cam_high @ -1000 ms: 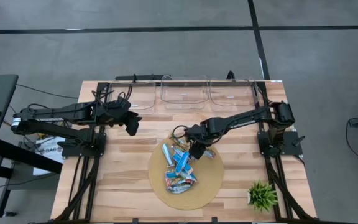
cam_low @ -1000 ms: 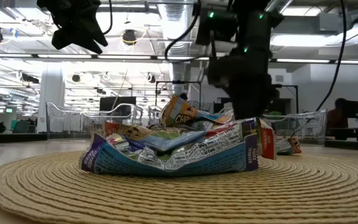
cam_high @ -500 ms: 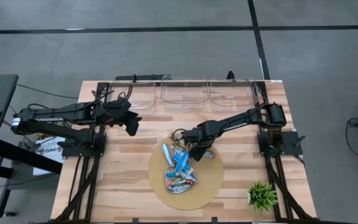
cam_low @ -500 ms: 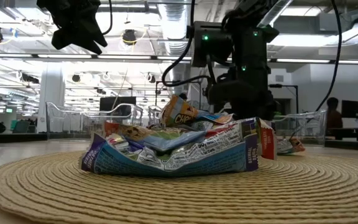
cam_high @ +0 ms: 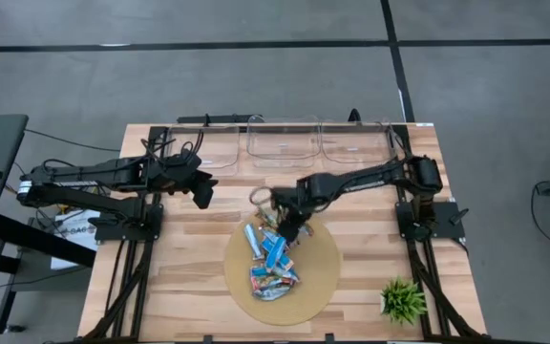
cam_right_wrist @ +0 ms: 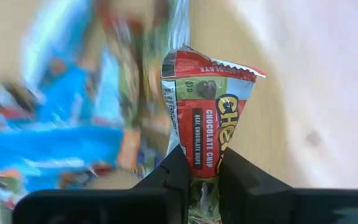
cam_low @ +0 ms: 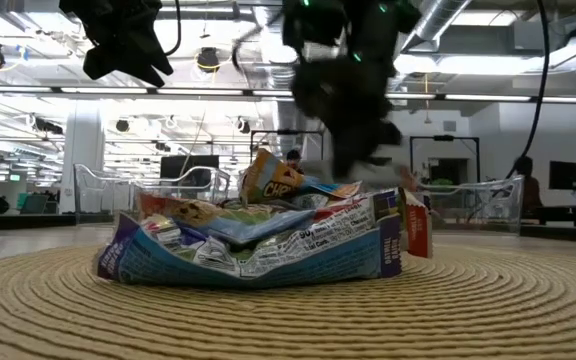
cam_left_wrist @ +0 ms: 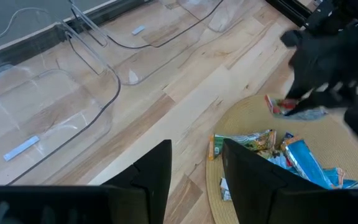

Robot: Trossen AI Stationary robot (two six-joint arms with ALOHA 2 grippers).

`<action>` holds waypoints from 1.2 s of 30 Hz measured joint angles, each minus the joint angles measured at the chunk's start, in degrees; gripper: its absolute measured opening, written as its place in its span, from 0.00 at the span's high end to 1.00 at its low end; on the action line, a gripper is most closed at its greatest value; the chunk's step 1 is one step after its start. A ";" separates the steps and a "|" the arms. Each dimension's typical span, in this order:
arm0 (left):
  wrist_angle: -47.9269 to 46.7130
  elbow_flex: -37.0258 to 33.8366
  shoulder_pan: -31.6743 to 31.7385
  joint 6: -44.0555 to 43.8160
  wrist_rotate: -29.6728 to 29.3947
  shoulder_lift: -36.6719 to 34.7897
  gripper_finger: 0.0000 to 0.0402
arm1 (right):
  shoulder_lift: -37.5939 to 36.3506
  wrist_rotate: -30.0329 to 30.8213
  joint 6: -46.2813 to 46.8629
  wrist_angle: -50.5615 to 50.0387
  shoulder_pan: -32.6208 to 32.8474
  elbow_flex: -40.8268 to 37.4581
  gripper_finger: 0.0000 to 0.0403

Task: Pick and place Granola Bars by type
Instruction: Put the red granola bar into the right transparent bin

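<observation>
My right gripper (cam_right_wrist: 202, 167) pinches a red chocolate-chip bar (cam_right_wrist: 207, 112) by one end; this thin hold could slip.

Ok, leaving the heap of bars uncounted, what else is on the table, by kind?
Clear bins: 3
Round woven mat: 1
Small green plant: 1
Red-wrapped bar, in the jaws of the right gripper: 1
Total: 6
</observation>
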 joint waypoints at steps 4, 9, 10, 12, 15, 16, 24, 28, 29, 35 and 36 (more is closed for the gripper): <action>0.20 0.00 0.00 0.00 -0.02 -0.02 0.66 | -3.34 5.39 -3.48 -0.75 -4.46 5.63 0.89; 0.48 0.00 -0.02 -0.07 -0.07 -0.02 0.66 | -9.13 14.10 -6.19 -6.26 -12.65 8.95 0.91; 0.44 0.00 0.00 -0.09 -0.07 -0.02 0.66 | -10.53 15.90 -6.22 -8.38 -14.40 8.95 0.91; 0.46 0.00 0.00 -0.23 -0.07 -0.02 0.66 | -13.23 19.31 -6.22 -13.09 -17.82 9.00 0.91; 0.46 0.00 0.01 -0.33 -0.16 -0.02 0.66 | -16.22 23.03 -6.18 -20.54 -22.40 9.02 0.90; 0.46 0.00 -0.02 -0.37 -0.39 -0.02 0.66 | -16.87 23.90 -6.16 -22.43 -23.72 9.02 0.90; 0.44 0.00 0.01 -0.62 -2.10 -0.02 0.66 | -18.44 25.43 -6.84 -27.70 -31.99 8.97 0.89; 0.44 0.00 0.00 -0.66 -2.76 -0.02 0.66 | -17.13 25.29 -7.95 -28.15 -34.74 8.93 0.88; 0.44 0.00 0.01 -0.69 -2.82 -0.02 0.66 | -16.74 25.25 -7.99 -28.75 -35.25 8.93 0.87; 0.39 0.00 -0.01 -1.14 -2.96 -0.02 0.66 | -13.92 25.08 -9.43 -30.72 -36.61 8.93 0.77; 0.39 0.00 0.00 -1.14 -2.97 -0.02 0.66 | -13.48 25.07 -9.45 -30.71 -36.61 8.93 0.74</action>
